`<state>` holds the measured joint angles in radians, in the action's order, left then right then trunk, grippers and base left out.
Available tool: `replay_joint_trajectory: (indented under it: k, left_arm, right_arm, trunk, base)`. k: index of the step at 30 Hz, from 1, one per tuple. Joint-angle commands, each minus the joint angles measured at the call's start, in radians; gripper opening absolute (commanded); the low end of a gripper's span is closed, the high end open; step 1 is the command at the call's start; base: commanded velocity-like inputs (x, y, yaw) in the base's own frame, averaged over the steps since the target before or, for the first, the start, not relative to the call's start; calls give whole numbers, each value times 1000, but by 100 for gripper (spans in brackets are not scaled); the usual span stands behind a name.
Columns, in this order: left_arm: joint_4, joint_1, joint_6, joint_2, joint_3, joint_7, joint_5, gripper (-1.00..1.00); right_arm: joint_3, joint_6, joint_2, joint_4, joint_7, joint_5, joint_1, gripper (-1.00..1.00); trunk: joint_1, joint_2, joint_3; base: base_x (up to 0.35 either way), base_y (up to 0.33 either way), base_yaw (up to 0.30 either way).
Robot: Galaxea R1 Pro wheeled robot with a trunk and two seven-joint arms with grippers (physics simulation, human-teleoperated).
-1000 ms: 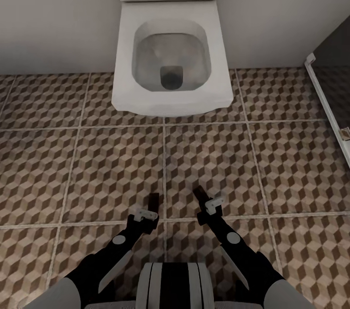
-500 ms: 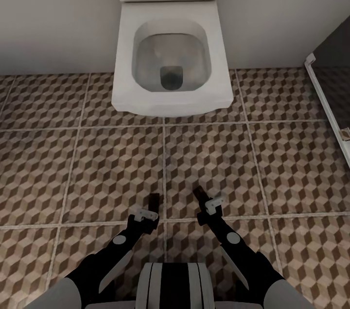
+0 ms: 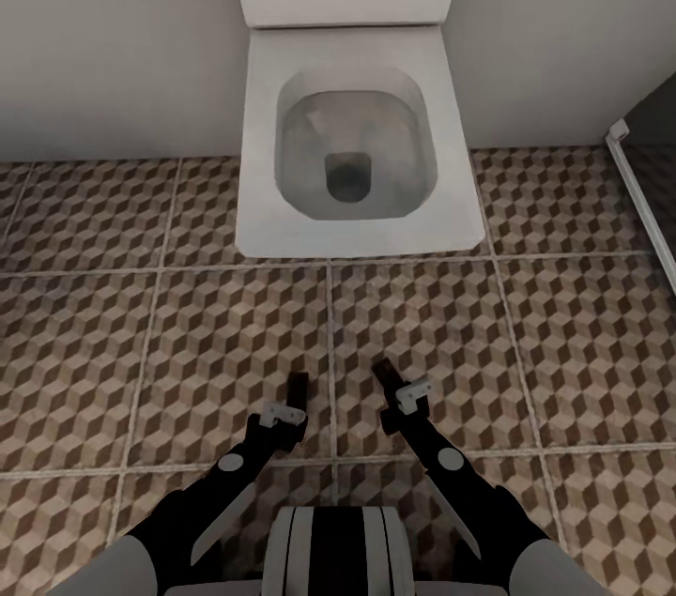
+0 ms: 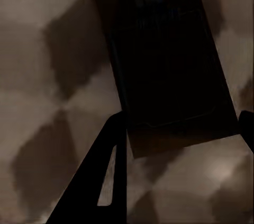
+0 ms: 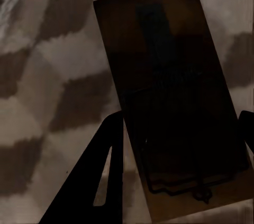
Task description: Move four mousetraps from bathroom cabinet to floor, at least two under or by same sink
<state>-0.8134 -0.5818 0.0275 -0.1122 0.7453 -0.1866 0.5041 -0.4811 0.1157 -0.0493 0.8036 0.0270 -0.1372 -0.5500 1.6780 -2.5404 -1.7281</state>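
Jaws, both arms: each pair is closed on one mousetrap, so that two traps can be carried at once toward a spot on the floor.

Bathroom floor (image 3: 188, 333): cube-patterned tiles with pale grout are spread across the lower part of the head view, bare of any trap. It is judged that no trap has been set down within this view, and that the sink named in the task must be found elsewhere.

Toilet (image 3: 352, 155): a white bowl, seat open, is set against the wall straight ahead of the robot. It is not the fixture required.

Shower threshold (image 3: 643, 192): a white strip is seen at the right edge, with darker flooring beyond it; that surface is to be avoided.

Left gripper (image 3: 298, 387): held low and forward over the tiles, forearm angled inward from the left shoulder. Its mousetrap (image 4: 164, 60) is seen as a dark board gripped at one end, projecting beyond the fingers, clear of the floor.

Right gripper (image 3: 385, 374): held likewise, mirrored, near the left one but apart from it. Its mousetrap (image 5: 169, 91) is gripped at one end, wire bar faintly visible, board tilted across the tile pattern.

Both arms are kept tucked close to the trunk, a pose judged suited to travel rather than placing.
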Motion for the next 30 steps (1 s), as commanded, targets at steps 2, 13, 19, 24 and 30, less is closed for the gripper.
replay_joint_trajectory:
  k: [2,13,19,24,30]
  left_arm:
    - [-2,-1,3,-1,6,-10,5,-100]
    - [0,-1,3,-1,6,-10,6,-100]
    - [2,-1,3,0,6,-10,5,-100]
    - [2,-1,3,4,7,-10,5,-100]
    - [3,-1,3,9,8,-10,5,-100]
  right_arm:
    - [-5,4,-1,0,4,-12,-1,-100]
    - [-5,4,0,-1,4,-12,-1,-100]
    - [-5,4,0,-1,4,-12,-1,-100]
    - [-5,4,0,-1,4,-12,-1,-100]
    - [-6,4,0,-4,4,-12,-1,-100]
  trunk:
    - [0,0,-1]
    - [0,0,-1]
    - [0,0,-1]
    - [0,0,-1]
    - [0,0,-1]
  base:
    - [179,91,0]
    - [89,15,0]
    - [144,0,0]
    - [91,0,0]
    - [58,0,0]
